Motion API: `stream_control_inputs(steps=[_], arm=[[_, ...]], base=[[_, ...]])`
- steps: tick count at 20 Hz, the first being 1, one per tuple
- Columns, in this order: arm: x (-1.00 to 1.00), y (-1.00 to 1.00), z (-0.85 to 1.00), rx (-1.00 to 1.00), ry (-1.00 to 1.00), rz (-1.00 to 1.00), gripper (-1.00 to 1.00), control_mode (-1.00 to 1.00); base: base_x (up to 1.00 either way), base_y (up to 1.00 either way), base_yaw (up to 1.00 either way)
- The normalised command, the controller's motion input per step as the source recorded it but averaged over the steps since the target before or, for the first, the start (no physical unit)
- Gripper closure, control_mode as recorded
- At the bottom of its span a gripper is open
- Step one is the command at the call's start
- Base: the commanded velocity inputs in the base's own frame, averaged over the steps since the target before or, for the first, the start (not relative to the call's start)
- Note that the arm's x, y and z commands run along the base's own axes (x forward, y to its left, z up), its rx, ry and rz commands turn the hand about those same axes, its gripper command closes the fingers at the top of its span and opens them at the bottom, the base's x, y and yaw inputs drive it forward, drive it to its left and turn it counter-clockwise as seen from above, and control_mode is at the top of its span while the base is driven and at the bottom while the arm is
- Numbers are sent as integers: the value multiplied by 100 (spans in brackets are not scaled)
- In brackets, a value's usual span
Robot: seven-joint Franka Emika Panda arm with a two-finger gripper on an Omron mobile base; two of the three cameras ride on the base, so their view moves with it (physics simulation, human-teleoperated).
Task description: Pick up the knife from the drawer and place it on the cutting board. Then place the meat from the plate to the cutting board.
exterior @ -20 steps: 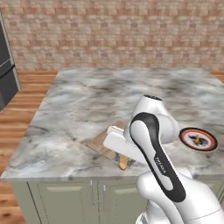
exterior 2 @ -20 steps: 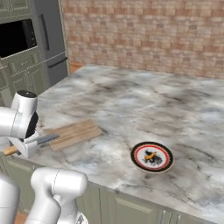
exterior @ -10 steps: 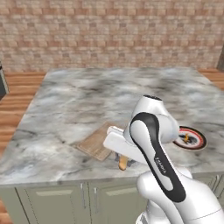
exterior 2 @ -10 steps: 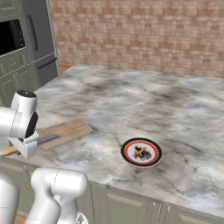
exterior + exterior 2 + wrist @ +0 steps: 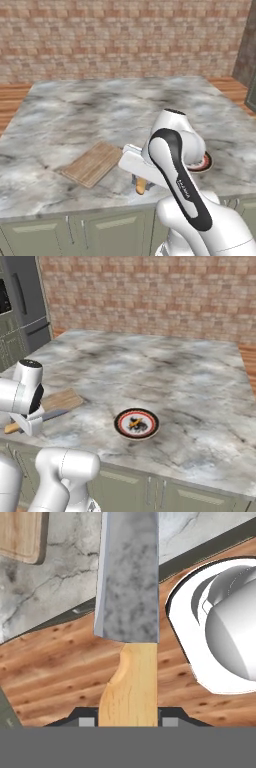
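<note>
Pinching the knife [image 5: 128, 612] by its wooden handle, the fingers [image 5: 170, 721] hover just beside the cutting board [image 5: 93, 163], above the bench [image 5: 75, 115] edge.

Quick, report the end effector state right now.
End effector: closed on the knife, gripping its wooden handle.

my own arm covers most of the plate [image 5: 206, 162] in the left base view, right of the cutting board [image 5: 93, 163]. knife [image 5: 129, 612] tip cut off in the hand view. food on the plate too small to identify.
</note>
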Motion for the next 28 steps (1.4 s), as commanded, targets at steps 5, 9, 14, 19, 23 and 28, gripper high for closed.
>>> stream_control_inputs(steps=[5, 9, 14, 19, 23, 28], arm=[[0, 0, 0, 0, 0, 0, 100, 100], [0, 0, 0, 0, 0, 0, 100, 100], [0, 0, 0, 0, 0, 0, 100, 100], [0, 0, 0, 0, 0, 0, 100, 100], [0, 0, 0, 0, 0, 0, 100, 100], [0, 0, 0, 0, 0, 0, 100, -100]], base=[[3, -8, -5], [0, 0, 0], [13, 1, 0], [12, 6, -19], [4, 0, -18], [0, 0, 0]])
